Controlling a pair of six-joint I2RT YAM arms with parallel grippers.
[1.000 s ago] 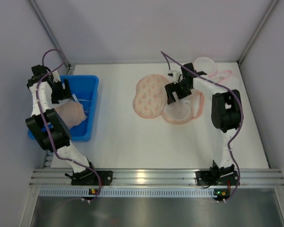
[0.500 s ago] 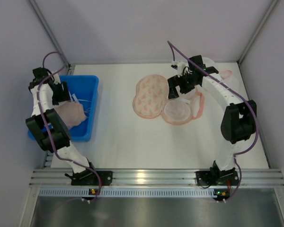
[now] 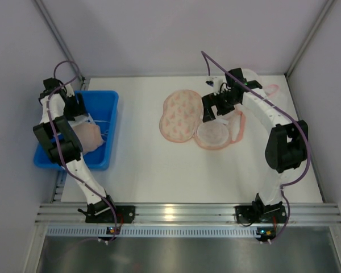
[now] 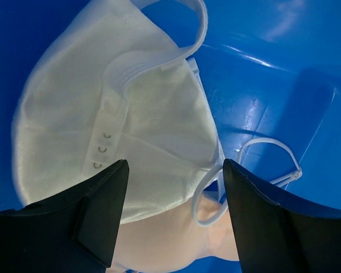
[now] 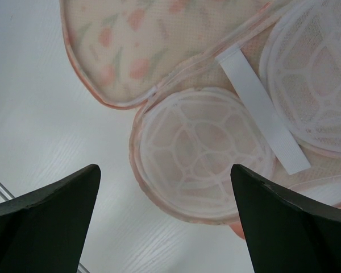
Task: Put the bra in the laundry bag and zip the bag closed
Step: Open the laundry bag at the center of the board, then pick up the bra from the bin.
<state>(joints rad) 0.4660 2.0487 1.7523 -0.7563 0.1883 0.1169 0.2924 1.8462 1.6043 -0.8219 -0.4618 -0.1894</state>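
A white and pale pink bra (image 3: 90,136) lies in the blue bin (image 3: 106,160) at the left. In the left wrist view the bra (image 4: 142,125) fills the bin floor, its hook strip and a thin strap loop showing. My left gripper (image 4: 171,213) is open right above it, touching nothing. The pink floral laundry bag (image 3: 181,115) lies open on the table, with white mesh cup domes (image 5: 202,145) inside. My right gripper (image 5: 165,219) is open above the near dome, empty.
The white table top (image 3: 159,170) spreads in front of the bag. Grey walls and metal frame posts (image 3: 59,40) close in the cell. The bin's walls stand around the bra.
My right arm has stretched out and raised its gripper higher over the bag's open cups. My left gripper has shifted slightly over the bin.
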